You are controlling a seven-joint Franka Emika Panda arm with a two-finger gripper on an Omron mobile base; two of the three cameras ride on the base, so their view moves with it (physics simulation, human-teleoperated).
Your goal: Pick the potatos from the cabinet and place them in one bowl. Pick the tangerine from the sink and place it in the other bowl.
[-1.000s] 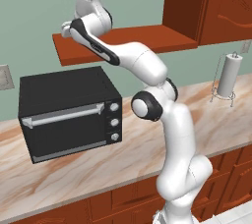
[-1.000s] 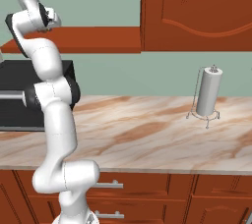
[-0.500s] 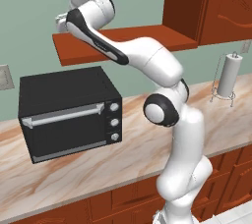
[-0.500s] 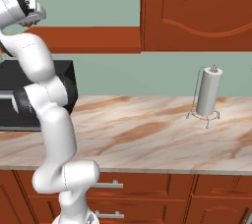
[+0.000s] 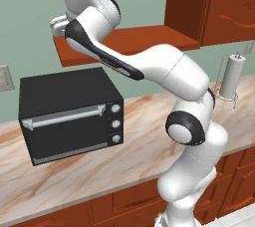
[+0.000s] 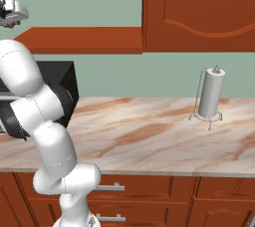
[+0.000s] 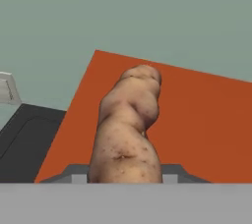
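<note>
Above the cabinet (image 5: 199, 7) shelf, my gripper (image 7: 125, 179) pinches a potato (image 7: 129, 125), lifted clear; bowls, remaining potatoes and the tangerine all lie ahead, I reckon.

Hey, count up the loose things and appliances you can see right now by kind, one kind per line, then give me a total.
Potato, held in the shut gripper: 1
Toaster oven: 1
Paper towel roll on its stand: 1
Total: 3
</note>
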